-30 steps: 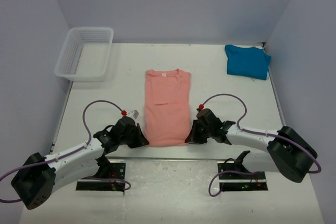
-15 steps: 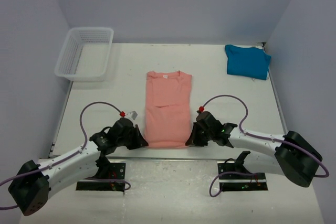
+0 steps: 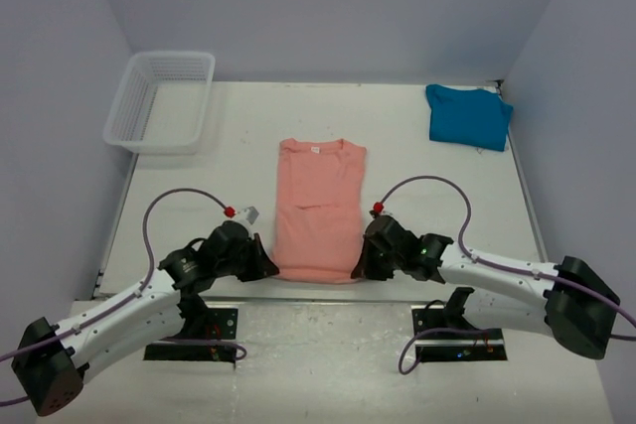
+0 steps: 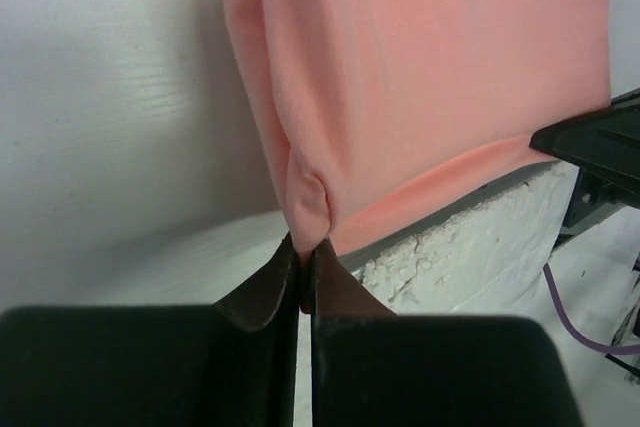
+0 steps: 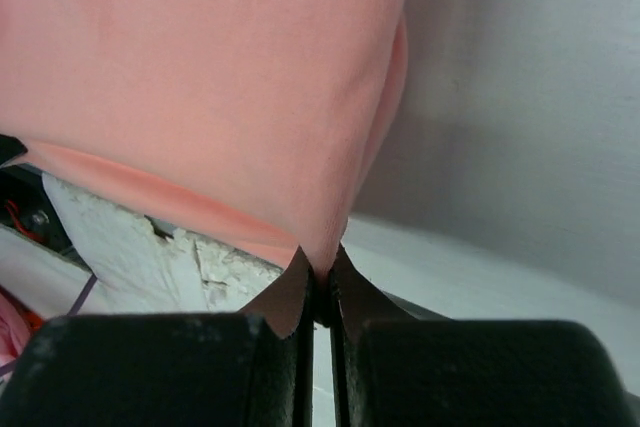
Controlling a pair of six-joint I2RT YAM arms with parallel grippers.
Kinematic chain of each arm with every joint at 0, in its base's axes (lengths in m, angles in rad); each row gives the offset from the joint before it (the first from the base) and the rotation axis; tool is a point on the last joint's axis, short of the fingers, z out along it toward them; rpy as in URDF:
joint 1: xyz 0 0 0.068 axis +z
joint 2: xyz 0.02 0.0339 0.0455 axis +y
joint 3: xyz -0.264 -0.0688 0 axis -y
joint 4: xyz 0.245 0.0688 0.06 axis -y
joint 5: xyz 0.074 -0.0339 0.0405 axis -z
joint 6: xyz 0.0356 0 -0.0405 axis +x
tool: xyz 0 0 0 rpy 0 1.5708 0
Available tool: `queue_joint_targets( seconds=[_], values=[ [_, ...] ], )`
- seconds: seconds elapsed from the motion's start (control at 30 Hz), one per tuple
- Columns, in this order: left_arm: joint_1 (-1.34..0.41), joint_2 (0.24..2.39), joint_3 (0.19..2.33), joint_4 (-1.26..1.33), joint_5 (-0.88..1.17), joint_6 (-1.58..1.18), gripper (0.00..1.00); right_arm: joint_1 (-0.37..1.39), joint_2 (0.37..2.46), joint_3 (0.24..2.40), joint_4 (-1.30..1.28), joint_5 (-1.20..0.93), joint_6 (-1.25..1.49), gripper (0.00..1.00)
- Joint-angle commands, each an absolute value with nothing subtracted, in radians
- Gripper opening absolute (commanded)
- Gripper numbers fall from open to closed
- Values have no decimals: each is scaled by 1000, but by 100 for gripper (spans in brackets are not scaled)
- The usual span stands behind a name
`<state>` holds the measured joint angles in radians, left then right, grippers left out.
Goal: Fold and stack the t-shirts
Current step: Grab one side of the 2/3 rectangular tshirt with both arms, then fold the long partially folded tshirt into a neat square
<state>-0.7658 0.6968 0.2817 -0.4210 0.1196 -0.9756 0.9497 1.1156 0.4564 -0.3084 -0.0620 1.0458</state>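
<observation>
Salmon-pink cloth fills the middle of the table (image 3: 417, 176): the salmon-pink t-shirt (image 3: 318, 213) lies flat as a long narrow panel, its sides turned in. Its collar and small white label are at the far end, and its hem reaches the table's near edge. Both arms are folded back with elbows out to the sides, forearms slanting inward so that the two wrists face each other across the hem. The left gripper (image 3: 266, 267) sits at the near left corner of the shirt. In the left wrist view its black fingers are pressed together, with a small bunched fold of pink fabric pinched at their tips. The right gripper (image 3: 360, 267) mirrors it at the near right corner, and the right wrist view shows its fingertips likewise clenched on a tuck of the hem's corner. The cloth between the two pinched corners runs taut and nearly straight along the rough white edge of the table. A purple cable arcs above each wrist. The teal-blue t-shirt (image 3: 468, 116) lies folded at the far right corner of the table, well apart from both arms. A white mesh basket (image 3: 161, 101) stands at the far left corner.
</observation>
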Motion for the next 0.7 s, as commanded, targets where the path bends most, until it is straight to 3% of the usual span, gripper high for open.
queue_joint_targets(
  seconds=[0.0,0.27,0.67],
  values=[
    [-775,679,414,-552,6,-919,0,966,1069,557,-529,113,1043,0],
    [-761,954,704,-471,-138,-787,0,822,1233,868,-615,156,836,0],
    [-482,1478,1060,-278,-92,-605,0,540,1684,1304,-607,6,565,0]
  ],
)
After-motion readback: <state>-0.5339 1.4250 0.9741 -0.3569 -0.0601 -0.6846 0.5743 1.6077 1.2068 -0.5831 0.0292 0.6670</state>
